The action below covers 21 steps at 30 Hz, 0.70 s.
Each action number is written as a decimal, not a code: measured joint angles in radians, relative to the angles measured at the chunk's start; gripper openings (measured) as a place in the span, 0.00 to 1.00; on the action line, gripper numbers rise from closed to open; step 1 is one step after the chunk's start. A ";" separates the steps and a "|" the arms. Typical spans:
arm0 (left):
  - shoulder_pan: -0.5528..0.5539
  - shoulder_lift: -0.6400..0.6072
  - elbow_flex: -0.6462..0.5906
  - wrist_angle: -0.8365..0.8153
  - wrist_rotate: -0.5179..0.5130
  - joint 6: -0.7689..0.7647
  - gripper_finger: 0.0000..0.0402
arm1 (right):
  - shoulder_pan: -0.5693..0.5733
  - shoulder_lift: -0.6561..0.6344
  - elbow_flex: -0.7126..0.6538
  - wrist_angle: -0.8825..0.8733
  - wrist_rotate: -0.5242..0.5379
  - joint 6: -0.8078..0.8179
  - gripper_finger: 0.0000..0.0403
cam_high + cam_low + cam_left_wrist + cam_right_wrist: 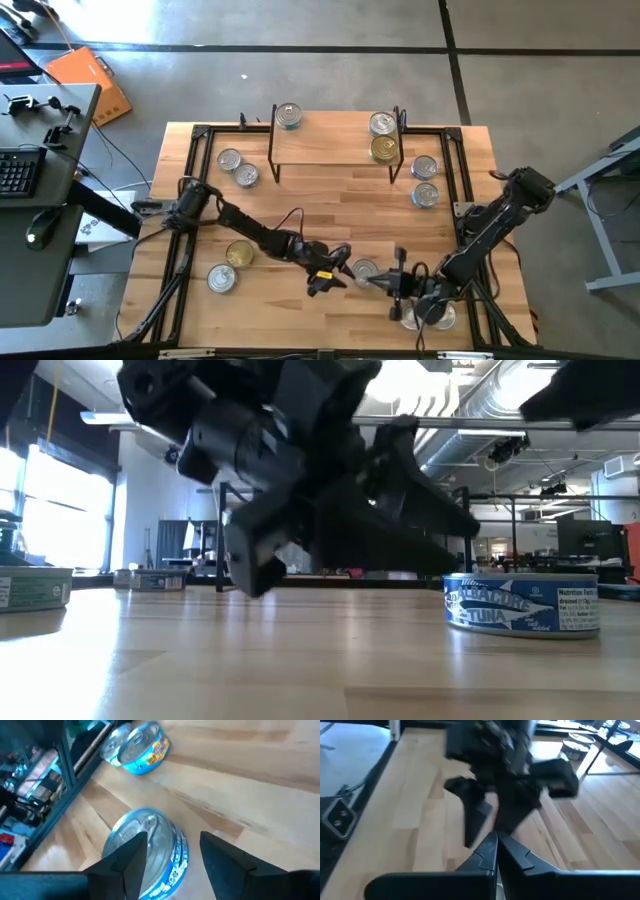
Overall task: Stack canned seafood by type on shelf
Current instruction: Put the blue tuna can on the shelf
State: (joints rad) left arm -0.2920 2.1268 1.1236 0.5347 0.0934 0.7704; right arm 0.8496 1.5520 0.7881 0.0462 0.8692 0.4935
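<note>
I am looking down on a pale, plank-grained wooden table (330, 200) with short round metal tins scattered over it. The shelf (333, 150), a light-wood board on thin black legs, stands at the far edge. One silver-topped tin (288, 116) sits at its left end, and a silver tin (381, 124) with a gold-topped one (384, 149) just beside it sits at its right end.

Two silver tins (238, 167) lie near the shelf's left legs and two blue-sided ones (424, 180) lie off its right end. A gold-topped tin (239, 254) and a silver one (221, 278) lie towards the near left corner.

My left gripper (333, 270) is near the middle of the near edge, jaws half open and closing, beside a silver tin (365, 270). In the left wrist view the dark wedge fingers (131, 855) stand apart, and a silver-lidded tin with a blue label (149, 851) lies just past them. Another blue tin (136, 747) lies farther off by the black frame.

My right gripper (392, 284) faces the left one from the near right corner, its fingers (496, 851) clenched together on nothing. Tins under its arm are mostly hidden.

In the low view a blue tuna tin (521, 603) is clear, and the dark arm above it is only a blur.
</note>
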 joint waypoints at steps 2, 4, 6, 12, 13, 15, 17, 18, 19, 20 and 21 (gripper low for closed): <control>0.005 0.023 0.009 0.024 0.015 -0.002 0.40 | 0.008 -0.001 0.017 -0.013 0.000 -0.001 0.00; 0.007 0.047 0.032 0.016 0.041 -0.002 0.37 | 0.015 -0.002 0.028 -0.014 0.008 -0.001 0.00; 0.007 0.071 0.069 -0.003 0.054 -0.011 0.34 | 0.024 -0.002 0.031 -0.014 0.016 0.014 0.00; 0.007 0.089 0.142 -0.132 0.054 -0.037 0.27 | 0.063 -0.002 0.031 -0.050 0.048 0.080 0.00; 0.007 0.089 0.151 -0.147 0.055 -0.036 0.25 | 0.071 -0.002 0.031 -0.056 0.048 0.090 0.00; 0.011 0.089 0.161 -0.174 0.055 -0.037 0.21 | 0.081 -0.002 0.031 -0.069 0.047 0.108 0.00; 0.017 0.088 0.168 -0.192 0.058 -0.059 0.16 | 0.091 -0.002 0.031 -0.093 0.044 0.130 0.00; 0.021 0.088 0.170 -0.197 0.065 -0.078 0.13 | 0.093 -0.002 0.031 -0.106 0.043 0.134 0.00; 0.027 0.088 0.171 -0.199 0.075 -0.097 0.11 | 0.097 -0.002 0.031 -0.125 0.038 0.136 0.00; 0.034 0.088 0.171 -0.201 0.091 -0.115 0.08 | 0.100 -0.002 0.031 -0.150 0.026 0.135 0.00; 0.040 0.087 0.171 -0.203 0.110 -0.134 0.05 | 0.102 -0.002 0.031 -0.174 0.009 0.135 0.00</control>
State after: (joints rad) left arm -0.2522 2.2143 1.2949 0.3317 0.2030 0.6360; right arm 0.9512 1.5501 0.8188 -0.1274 0.8785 0.6287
